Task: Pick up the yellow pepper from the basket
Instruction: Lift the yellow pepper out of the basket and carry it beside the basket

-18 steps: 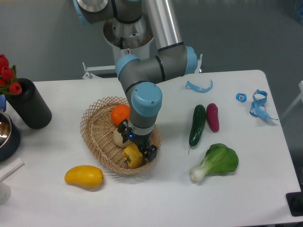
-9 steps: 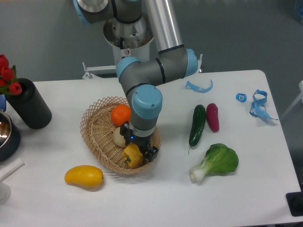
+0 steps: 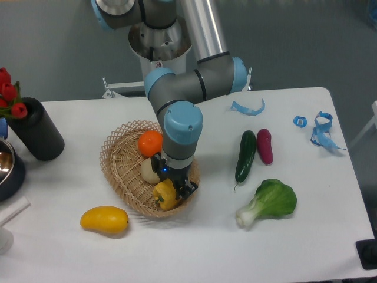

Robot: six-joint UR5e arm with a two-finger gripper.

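Camera view: black two-finger gripper [image 3: 171, 190] straddles the glossy yellow bell pepper [image 3: 165, 195] inside the tan wicker basket [image 3: 118, 162]; closure unclear. Pale round fruit [image 3: 148, 171] behind could get nudged; slick lobes may slip.

mango [image 3: 104, 219] front-left | cucumber [image 3: 245, 155] beside eggplant [image 3: 264, 145] | bok choy [image 3: 270, 202] | black cyl. [image 3: 36, 130] w/ tulips [image 3: 10, 92]

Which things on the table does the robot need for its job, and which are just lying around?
For the job:
the lobed glossy yellow pepper
the tan woven wicker basket
the gripper

Just lying about:
round orange
yellow-orange mango
green cucumber
purple eggplant
leafy bok choy
black cylinder vase
blue tape scraps
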